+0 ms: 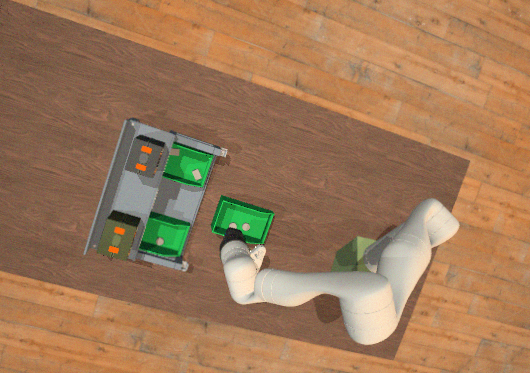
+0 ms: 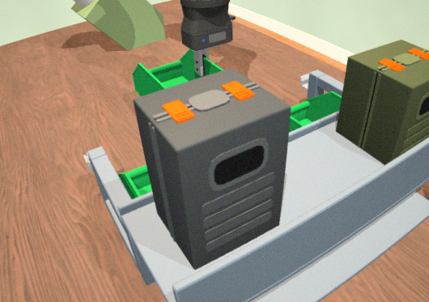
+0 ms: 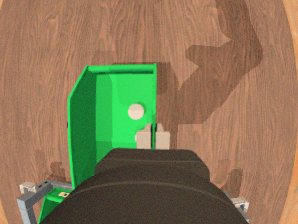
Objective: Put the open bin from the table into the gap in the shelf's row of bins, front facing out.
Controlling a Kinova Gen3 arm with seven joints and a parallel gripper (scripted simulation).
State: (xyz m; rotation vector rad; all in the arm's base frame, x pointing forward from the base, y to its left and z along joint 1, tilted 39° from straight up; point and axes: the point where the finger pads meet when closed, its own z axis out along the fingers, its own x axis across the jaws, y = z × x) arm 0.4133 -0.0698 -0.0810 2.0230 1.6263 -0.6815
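The green open bin (image 1: 243,219) stands on the table just right of the shelf (image 1: 150,200), with two round parts (image 1: 239,226) lying inside it. My gripper (image 1: 232,234) comes down from above and is shut on one side wall of the bin. In the exterior view the fingers (image 2: 200,65) pinch the wall's top edge behind the grey box. In the wrist view the fingers (image 3: 156,135) straddle the right wall of the bin (image 3: 113,123). The shelf holds two green bins (image 1: 187,165) (image 1: 165,235) with a gap (image 1: 177,200) between them.
A grey box (image 2: 214,162) and an olive box (image 2: 388,97) with orange latches stand on the shelf's upper board, above the row of bins. The arm's light green base (image 1: 355,255) stands at the table's right end.
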